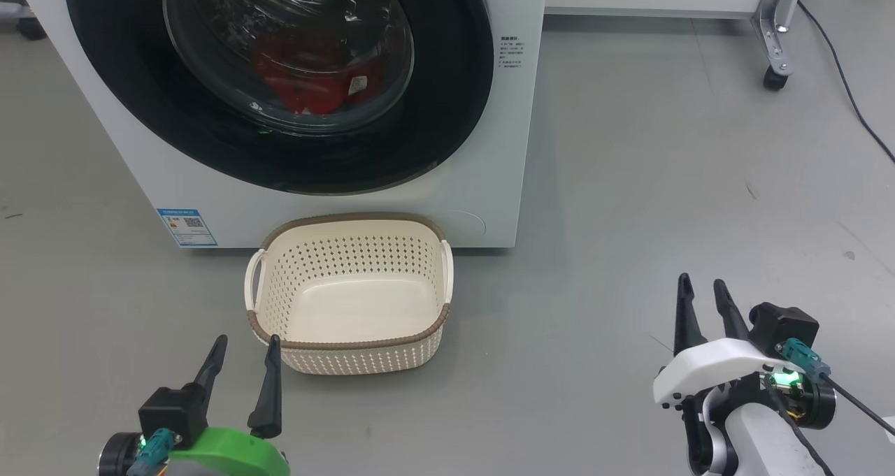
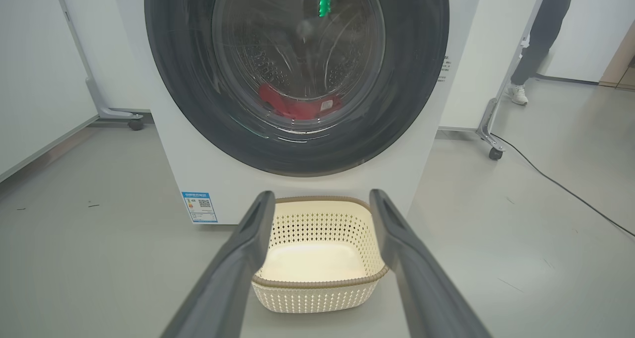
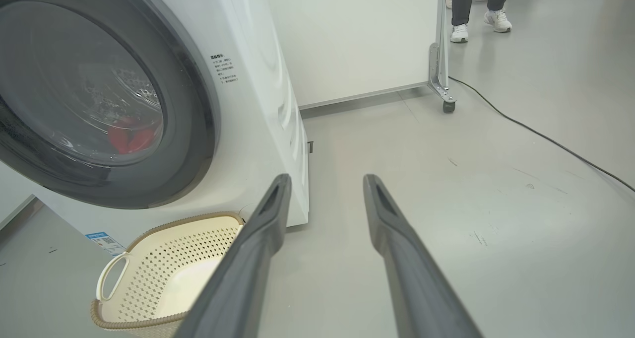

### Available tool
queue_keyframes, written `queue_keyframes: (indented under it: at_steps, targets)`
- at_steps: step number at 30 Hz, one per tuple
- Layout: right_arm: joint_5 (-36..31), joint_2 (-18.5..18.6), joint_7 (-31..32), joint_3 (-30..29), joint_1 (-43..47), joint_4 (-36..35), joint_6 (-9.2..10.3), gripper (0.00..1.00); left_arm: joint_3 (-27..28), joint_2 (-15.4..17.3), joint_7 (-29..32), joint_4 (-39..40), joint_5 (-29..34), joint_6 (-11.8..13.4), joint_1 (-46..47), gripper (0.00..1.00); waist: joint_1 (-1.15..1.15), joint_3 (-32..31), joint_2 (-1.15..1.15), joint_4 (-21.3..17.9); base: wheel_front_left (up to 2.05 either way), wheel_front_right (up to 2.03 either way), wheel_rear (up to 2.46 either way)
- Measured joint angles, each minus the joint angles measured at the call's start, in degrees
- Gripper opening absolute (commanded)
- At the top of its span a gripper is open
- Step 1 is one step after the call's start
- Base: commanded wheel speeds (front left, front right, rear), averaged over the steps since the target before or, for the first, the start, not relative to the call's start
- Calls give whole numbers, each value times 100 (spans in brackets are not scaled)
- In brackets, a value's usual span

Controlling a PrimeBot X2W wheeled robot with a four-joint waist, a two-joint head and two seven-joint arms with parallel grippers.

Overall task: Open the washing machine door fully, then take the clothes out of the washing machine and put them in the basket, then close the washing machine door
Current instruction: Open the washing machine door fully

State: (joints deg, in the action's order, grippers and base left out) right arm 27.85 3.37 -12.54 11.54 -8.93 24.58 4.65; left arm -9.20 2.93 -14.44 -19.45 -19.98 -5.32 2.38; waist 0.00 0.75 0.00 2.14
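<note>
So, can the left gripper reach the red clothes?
Probably not: the round black-rimmed glass door stands shut before the red clothes, while the open left gripper is beside the cream perforated basket.

Grey floor (image 3: 496, 214), white castor-footed partition (image 3: 357, 35) ahead of the right pincer (image 3: 326, 178), black cable (image 3: 545, 138) to its right, person's sneakers (image 3: 459, 33) beyond.

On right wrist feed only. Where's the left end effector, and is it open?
Observer: The left end effector is open, low, pointing at the basket, holding nothing.
Operator: Basket's half hidden here. Anything in it?
Observer: No, the head view shows its whole floor bare.
Operator: Clothes are just a red blur here. Any tag?
Observer: Yes, a small white tag on the red clothes, seen through the glass of the closed washing machine door.
</note>
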Motion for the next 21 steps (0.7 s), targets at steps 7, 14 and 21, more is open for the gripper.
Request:
queue_keyframes:
  at_steps: [7, 14, 21]
  targets:
    - [164, -4, -38, -52, -80, -112, -152, 0, -14, -5, 0, 14, 40, -9, 48, 100, 0, 134, 0, 36, 0, 0, 0]
    - [1276, -36, 53, -560, -286, -278, -456, 0, -79, -15, 0, 81, 43, -52, 226, 100, 0, 354, 0, 132, 0, 0, 0]
    - [2886, -64, 520, -1217, -732, -425, -661, 0, -218, -26, 0, 107, 87, -56, 393, 100, 0, 637, 0, 302, 0, 0, 0]
